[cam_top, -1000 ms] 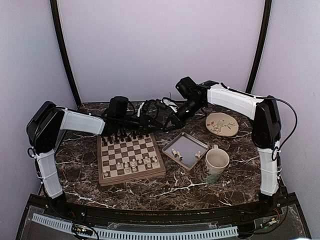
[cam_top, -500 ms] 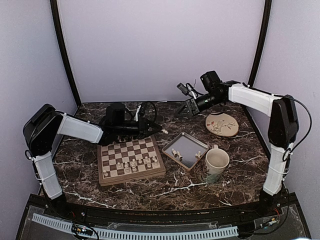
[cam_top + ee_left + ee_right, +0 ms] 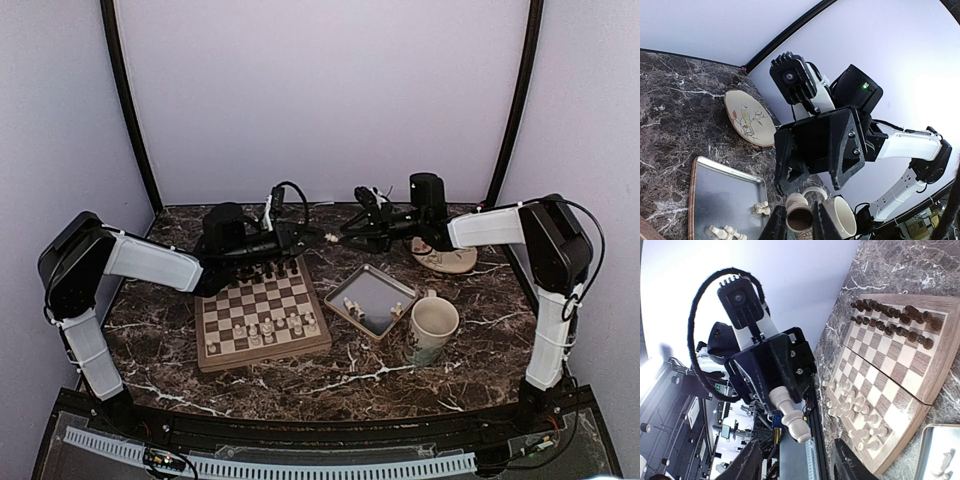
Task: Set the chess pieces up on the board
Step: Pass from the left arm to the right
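Observation:
The board (image 3: 240, 300) lies left of centre, with cream chess pieces (image 3: 265, 328) on its near rows and dark chessmen (image 3: 250, 272) on the far rows. It also shows in the right wrist view (image 3: 890, 375). My left gripper (image 3: 318, 238) hovers behind the board's far right corner, shut on a cream chess piece (image 3: 790, 415). The piece's round base (image 3: 800, 220) shows between the left fingers (image 3: 775, 227). My right gripper (image 3: 347, 232) faces it tip to tip, open and empty, its fingers (image 3: 752, 462) partly spread. Some cream pieces (image 3: 352, 306) lie in the tray.
A grey metal tray (image 3: 375, 285) sits right of the board. A white mug (image 3: 432, 328) stands at its near right. A cream patterned plate (image 3: 455, 262) lies at the back right under the right arm. The marble table ends at the back wall.
The right gripper pulled back from the left one, then turned to face it again. The left gripper rose, off the board's far edge.

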Controlling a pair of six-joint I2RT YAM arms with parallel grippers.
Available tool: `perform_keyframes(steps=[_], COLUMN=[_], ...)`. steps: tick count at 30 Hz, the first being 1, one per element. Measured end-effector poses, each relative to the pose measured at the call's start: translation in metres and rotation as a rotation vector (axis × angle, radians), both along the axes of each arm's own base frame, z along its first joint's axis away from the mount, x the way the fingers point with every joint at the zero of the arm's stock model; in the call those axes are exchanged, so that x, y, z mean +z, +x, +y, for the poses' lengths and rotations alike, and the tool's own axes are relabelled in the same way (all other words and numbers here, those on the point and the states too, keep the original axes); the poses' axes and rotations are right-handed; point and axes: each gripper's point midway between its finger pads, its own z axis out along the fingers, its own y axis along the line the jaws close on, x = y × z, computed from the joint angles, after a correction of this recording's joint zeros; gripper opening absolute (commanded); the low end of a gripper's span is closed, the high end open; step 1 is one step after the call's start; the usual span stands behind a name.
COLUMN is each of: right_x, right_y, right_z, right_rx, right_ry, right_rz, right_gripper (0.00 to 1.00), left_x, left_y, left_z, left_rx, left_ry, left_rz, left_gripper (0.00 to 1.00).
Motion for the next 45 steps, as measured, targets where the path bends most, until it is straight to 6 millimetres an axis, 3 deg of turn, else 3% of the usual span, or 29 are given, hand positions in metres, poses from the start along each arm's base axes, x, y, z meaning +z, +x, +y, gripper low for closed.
perform_keyframes(steps=[9, 29, 38, 41, 45], right_x=[0.025, 0.018, 0.018, 0.017, 0.017], right_y=[-0.007, -0.005, -0.005, -0.005, -0.005], right_z=[0.010, 0.020, 0.021, 0.022, 0.023], right_rx=[0.039, 0.052, 0.053, 0.054, 0.058], right_ry=[0.071, 0.075, 0.078, 0.078, 0.080], right_rz=[0.001, 0.048, 0.046, 0.045, 0.028], right_gripper=[0.47, 0.31, 0.15, 0.11, 0.07], left_x=[0.017, 0.013, 0.017, 0.015, 0.011], left_y=[0.004, 0.006, 0.005, 0.005, 0.005], left_z=[0.002, -0.002, -0.008, -0.009, -0.009], left_rx=[0.026, 0.019, 0.004, 0.003, 0.001], left_ry=[-0.064, -0.096, -0.114, -0.113, -0.100], left_rz=[-0.017, 0.016, 0.011, 0.016, 0.028], left_gripper=[0.15, 0.16, 0.16, 0.22, 0.40])
